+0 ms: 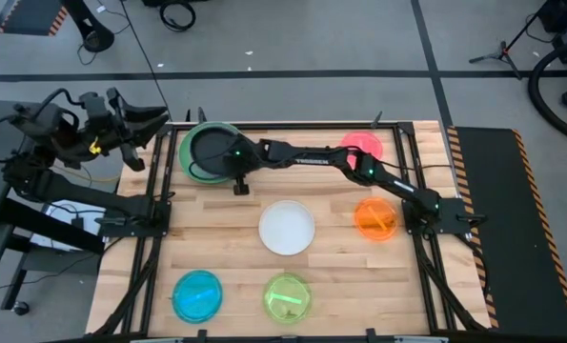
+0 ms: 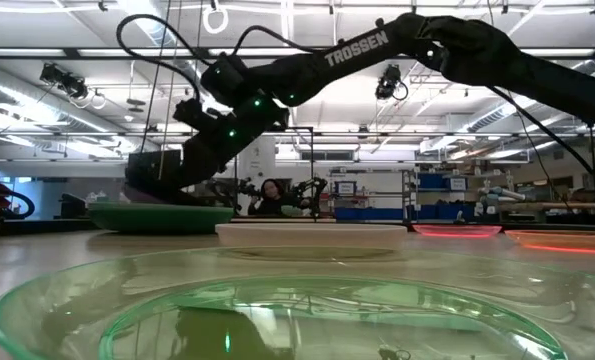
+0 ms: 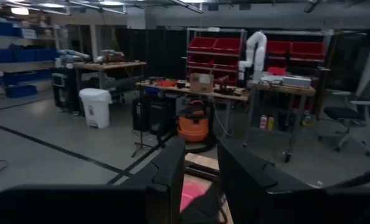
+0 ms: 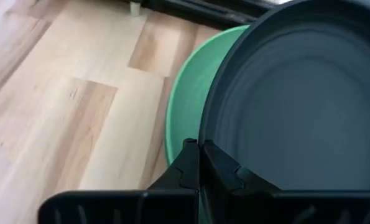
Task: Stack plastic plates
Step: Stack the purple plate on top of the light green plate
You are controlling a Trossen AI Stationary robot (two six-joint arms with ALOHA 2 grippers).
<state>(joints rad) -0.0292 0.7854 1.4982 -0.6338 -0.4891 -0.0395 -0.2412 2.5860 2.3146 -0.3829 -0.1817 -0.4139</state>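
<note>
A black plate [image 1: 210, 150] sits over the green plates [image 1: 190, 164] at the table's far left part. My right gripper [image 1: 237, 171] reaches there from the right and is shut on the black plate [image 4: 296, 93]. The green plate [image 4: 188, 106] shows beneath it. Flat on the wood lie the white plate [image 1: 286, 227], pink plate [image 1: 362, 145], orange plate [image 1: 375, 217], blue plate [image 1: 197, 293] and yellow-green plate [image 1: 288, 297]. No purple plate shows plainly. My left gripper [image 3: 200, 177] is open, parked off the table's left edge. My right gripper pinches the black plate's rim [image 4: 201, 138] between its two fingers, on the plate's near-right side. The fingers [image 4: 217, 167] come slanting down from the table's right. In the low view the plate [image 2: 162, 180] sits tilted just above the green plate [image 2: 162, 215]; whether it touches I cannot tell.
The yellow-green plate [image 2: 277, 300] fills the low view's foreground. Black frame rails [image 1: 159, 205] stand along the table's left and right sides. Bare wood lies between the stack and the white plate. A person [image 2: 270, 195] sits in the room beyond the table.
</note>
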